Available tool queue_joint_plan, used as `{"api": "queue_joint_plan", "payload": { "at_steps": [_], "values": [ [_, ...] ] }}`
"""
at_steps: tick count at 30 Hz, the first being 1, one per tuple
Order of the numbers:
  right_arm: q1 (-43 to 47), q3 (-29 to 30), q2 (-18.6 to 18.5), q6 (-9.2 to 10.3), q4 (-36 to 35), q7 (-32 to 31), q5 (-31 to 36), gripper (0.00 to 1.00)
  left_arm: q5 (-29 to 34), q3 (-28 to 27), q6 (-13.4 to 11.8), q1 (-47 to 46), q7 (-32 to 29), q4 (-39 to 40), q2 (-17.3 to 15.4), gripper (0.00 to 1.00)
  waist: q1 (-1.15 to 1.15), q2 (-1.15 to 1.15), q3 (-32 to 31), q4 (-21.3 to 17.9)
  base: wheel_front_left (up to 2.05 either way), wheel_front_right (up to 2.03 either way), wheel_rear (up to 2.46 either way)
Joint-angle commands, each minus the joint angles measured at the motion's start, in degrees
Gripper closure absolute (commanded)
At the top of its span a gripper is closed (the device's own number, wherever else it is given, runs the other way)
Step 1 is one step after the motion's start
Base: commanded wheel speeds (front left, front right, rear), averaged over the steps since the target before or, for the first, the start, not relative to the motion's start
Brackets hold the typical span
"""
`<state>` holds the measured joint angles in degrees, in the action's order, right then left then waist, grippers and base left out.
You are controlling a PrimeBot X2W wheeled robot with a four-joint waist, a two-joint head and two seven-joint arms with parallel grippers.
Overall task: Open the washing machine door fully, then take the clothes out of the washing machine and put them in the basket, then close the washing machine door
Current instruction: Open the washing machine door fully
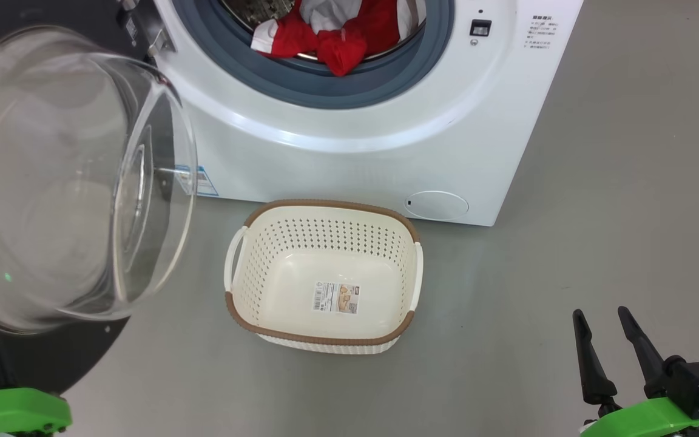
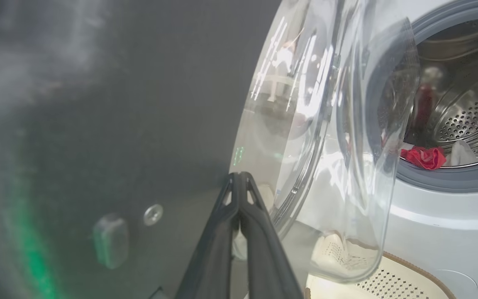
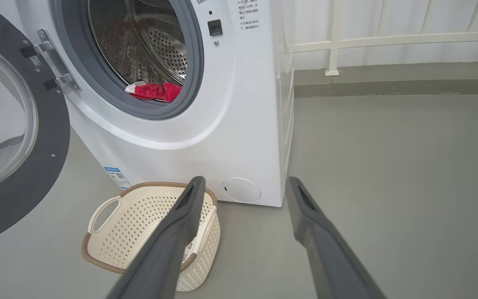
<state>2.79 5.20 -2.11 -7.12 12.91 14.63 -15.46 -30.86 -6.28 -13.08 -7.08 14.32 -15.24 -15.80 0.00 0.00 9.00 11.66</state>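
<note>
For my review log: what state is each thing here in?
washing machine door: wide open.
washing machine: drum exposed.
clothes: inside the drum, at its front lip.
basket: upright on the floor, holding no clothes.
left gripper: shut, empty, beside the door glass.
right gripper: open, empty.

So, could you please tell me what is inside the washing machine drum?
Red and white clothes lie heaped at the front lip of the drum, one red fold drooping onto the grey gasket. Anything beneath the heap is covered.
</note>
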Motion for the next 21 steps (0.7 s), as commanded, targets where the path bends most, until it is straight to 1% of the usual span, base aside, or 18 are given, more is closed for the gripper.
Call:
{"api": "queue_joint_plan", "payload": {
  "at_steps": [1, 7, 8, 10, 21],
  "values": [
    [-2.3, -0.9, -0.8, -0.36, -1.5, 0.4, 1.2, 0.00, 1.0, -4.2, 0.5, -3.0, 0.7, -0.1, -2.2, 1.00, 0.00, 0.00, 0.2, 0.0, 0.00, 0.00, 0.00],
    [-2.8, -0.7, -0.8, -0.36, -1.4, 0.4, 1.6, 0.00, 2.9, -9.1, 2.7, -4.7, 0.7, -3.6, -1.7, 1.00, 0.00, 0.00, 0.7, 0.0, 0.00, 0.00, 0.00],
    [-2.8, -0.7, -0.8, -0.36, -1.4, 0.4, 1.6, 0.00, 2.9, -9.1, 2.7, -4.7, 0.7, -3.6, -1.7, 1.00, 0.00, 0.00, 0.7, 0.0, 0.00, 0.00, 0.00],
    [-2.9, -0.6, -0.8, -0.36, -1.4, 0.4, 1.7, 0.00, 3.6, -10.4, 3.5, -5.1, 0.7, -4.3, -1.5, 1.00, 0.00, 0.00, 0.7, 0.0, 0.00, 0.00, 0.00],
    [-2.9, -0.9, -0.8, -0.36, -1.3, 0.4, 1.7, 0.00, 8.2, -15.0, 6.4, -5.4, 0.7, -5.6, 1.6, 1.00, 0.00, 0.00, 0.2, 0.1, 0.00, 0.00, 0.00]
  ]
}}
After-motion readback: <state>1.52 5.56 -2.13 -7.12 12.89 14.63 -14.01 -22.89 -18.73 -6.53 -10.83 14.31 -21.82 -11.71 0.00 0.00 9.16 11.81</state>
